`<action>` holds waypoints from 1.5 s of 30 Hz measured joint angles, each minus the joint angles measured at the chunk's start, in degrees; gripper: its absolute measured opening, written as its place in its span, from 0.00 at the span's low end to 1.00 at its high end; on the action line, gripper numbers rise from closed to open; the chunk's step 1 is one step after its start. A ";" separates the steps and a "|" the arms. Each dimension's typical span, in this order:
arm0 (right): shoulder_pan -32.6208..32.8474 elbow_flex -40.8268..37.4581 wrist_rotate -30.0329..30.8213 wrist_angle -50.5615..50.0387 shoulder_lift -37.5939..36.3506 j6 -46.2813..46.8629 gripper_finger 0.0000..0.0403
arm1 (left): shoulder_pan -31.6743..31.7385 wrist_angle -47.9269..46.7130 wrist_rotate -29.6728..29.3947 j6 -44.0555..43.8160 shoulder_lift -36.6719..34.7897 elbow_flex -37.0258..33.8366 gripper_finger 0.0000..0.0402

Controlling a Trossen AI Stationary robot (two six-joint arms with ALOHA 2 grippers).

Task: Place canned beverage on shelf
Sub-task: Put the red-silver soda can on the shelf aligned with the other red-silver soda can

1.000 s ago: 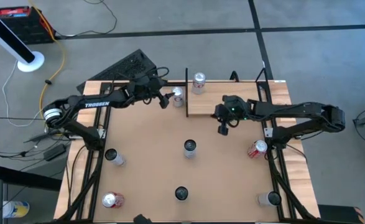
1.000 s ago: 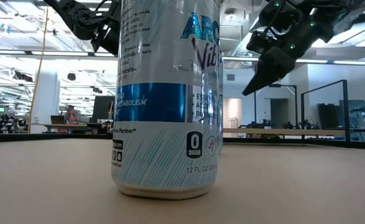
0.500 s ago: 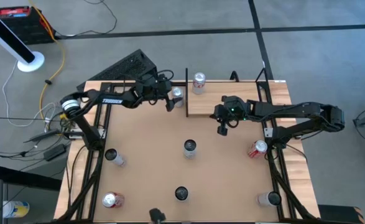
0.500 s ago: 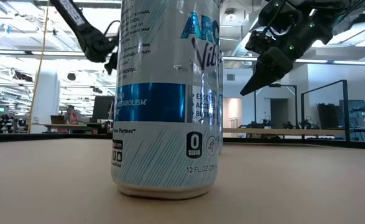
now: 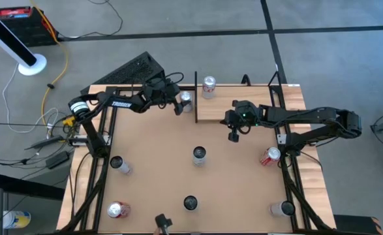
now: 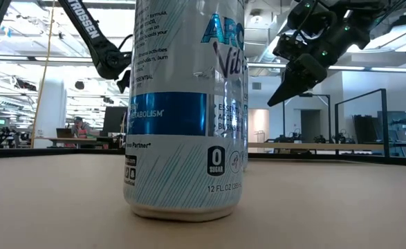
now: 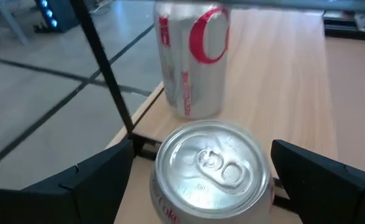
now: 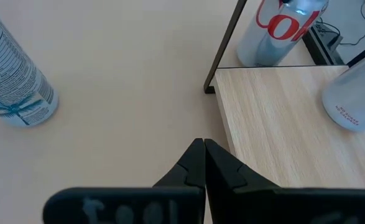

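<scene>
A silver canned beverage (image 7: 210,168) stands upright on the table just off the shelf's left end (image 5: 186,98). My left gripper (image 5: 179,104) is open, with one finger (image 7: 83,186) on each side of this can, level with its top; I cannot tell whether they touch it. The shelf (image 5: 233,108), a light-wood plank with black rods, lies at the table's far side. A second silver can with red lettering (image 5: 208,85) stands on it. My right gripper (image 8: 204,152) is shut and hovers over the shelf's near left corner, holding nothing.
Several more cans stand around the table: a blue-and-white one at the centre (image 5: 199,155), one near the front (image 5: 190,203), two at the left (image 5: 118,163), and two at the right (image 5: 269,156). A black rod (image 7: 107,81) rises just behind the can.
My left gripper has sunk and moved toward the table's right edge, up to the can beside the shelf's left end; its fingers now flank the can. My right arm has kept still.
</scene>
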 joint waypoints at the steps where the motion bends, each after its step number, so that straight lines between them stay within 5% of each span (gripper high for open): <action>1: 0.00 0.00 0.00 0.01 0.00 0.02 0.06 | 0.00 -0.87 -0.11 -0.25 0.00 0.00 0.91; 10: 0.00 0.02 -0.02 0.31 0.00 0.38 0.06 | 0.00 -2.06 -0.59 -2.32 0.00 -0.02 0.89; 18: 0.02 0.04 -0.02 0.48 0.00 0.52 0.06 | -0.04 -2.03 -1.50 -2.33 -0.04 0.00 0.66; 26: 0.02 0.04 -0.02 0.46 0.00 1.18 0.06 | -0.17 -4.19 -1.64 -2.37 -1.84 0.00 0.65; 34: 0.02 0.04 0.00 0.46 0.00 1.15 0.06 | -3.43 -13.64 -1.35 -0.70 -12.68 -0.07 0.63; 45: 0.09 0.09 -0.02 0.88 0.02 1.13 0.06 | -12.48 -26.01 -8.87 0.32 -30.86 -0.06 0.57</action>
